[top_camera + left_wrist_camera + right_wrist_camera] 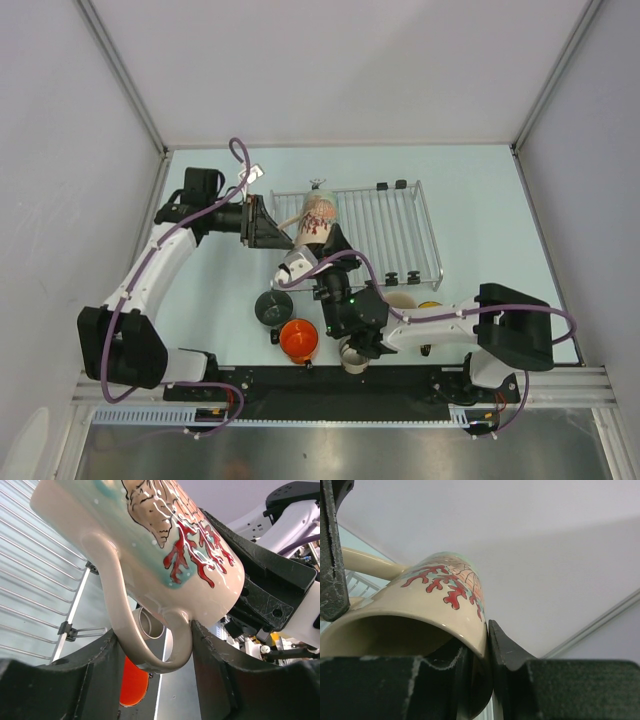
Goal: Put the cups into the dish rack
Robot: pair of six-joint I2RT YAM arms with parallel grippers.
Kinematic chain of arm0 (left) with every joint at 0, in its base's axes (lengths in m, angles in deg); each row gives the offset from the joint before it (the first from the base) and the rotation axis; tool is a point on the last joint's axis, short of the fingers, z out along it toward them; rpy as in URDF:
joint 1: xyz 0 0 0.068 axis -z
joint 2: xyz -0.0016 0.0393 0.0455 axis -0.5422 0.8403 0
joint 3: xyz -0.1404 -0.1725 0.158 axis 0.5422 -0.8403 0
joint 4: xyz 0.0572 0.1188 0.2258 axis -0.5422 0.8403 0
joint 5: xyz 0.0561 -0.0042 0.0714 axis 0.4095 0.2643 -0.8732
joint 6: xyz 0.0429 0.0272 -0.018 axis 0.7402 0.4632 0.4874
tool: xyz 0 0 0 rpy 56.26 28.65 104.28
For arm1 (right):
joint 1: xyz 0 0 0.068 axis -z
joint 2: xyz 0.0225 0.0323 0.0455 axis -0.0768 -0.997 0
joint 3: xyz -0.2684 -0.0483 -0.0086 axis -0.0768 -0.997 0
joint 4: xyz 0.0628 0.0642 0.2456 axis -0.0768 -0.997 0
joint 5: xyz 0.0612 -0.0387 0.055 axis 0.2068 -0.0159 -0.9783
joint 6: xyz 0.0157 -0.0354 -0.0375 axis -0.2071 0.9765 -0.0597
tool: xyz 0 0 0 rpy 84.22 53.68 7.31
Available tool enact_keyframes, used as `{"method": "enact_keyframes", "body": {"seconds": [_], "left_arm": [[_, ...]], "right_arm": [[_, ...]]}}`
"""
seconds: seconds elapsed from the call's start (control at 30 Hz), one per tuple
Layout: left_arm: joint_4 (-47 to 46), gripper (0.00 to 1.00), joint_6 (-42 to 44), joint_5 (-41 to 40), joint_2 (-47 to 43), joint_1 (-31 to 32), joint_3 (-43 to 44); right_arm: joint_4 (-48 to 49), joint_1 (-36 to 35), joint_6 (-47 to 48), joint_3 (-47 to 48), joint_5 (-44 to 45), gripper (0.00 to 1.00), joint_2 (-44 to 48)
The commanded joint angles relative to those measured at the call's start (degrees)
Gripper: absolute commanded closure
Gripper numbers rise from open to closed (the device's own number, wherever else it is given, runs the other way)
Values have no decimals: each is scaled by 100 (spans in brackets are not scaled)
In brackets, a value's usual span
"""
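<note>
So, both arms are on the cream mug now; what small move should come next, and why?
Probably open the right fingers and let go of the rim. The left fingers appear to press both sides of the handle of the cream mug, so it looks handed over at the dish rack.

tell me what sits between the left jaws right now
The handle of the cream mug lies between the jaws of the left gripper, seen in the left wrist view. They already pinch it.
</note>
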Motion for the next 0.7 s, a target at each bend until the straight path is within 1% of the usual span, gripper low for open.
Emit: {"method": "enact_keyframes", "body": {"seconds": [0.0,0.2,0.23,0.27,0.3,0.33,0.37,0.4,0.43,0.47,0.5,0.53,0.57,0.6,0.67], "left_arm": [[-50,100,359,1556,-134,428,308],[-33,99,456,1766,111,428,431],[-7,75,456,1889,147,454,466],[28,43,456,1916,199,463,484],[194,25,604,1925,296,480,588],[379,21,762,1943,349,481,650],[615,20,981,1978,428,481,738],[1175,26,1488,2013,498,481,843],[1511,38,1754,2057,690,481,1062],[1871,56,2026,2092,805,481,1203],[2684,85,2699,2084,911,472,1518],[3083,97,3071,2083,1234,472,1695],[3409,100,3501,2101,1368,463,1836],[3674,100,3558,2101,1491,428,1968],[3685,99,3584,2110,1640,375,1987]], "right_arm": [[1783,46,-401,421,-619,100,-306],[1792,55,-629,280,-532,100,-508],[1792,55,-673,262,-549,100,-526],[1792,55,-752,236,-566,100,-544],[1800,63,-770,271,-601,100,-640],[1800,63,-744,306,-628,100,-710],[1800,72,-665,350,-654,100,-798],[1809,90,-639,402,-663,100,-886],[1809,90,-612,490,-724,100,-1078],[1800,107,-595,517,-760,100,-1150],[1818,107,-577,569,-804,100,-1237],[1827,107,-559,640,-813,100,-1386],[1818,116,-542,692,-813,100,-1440],[1827,125,-542,710,-830,100,-1466],[1827,116,-524,702,-883,100,-1510]]}}
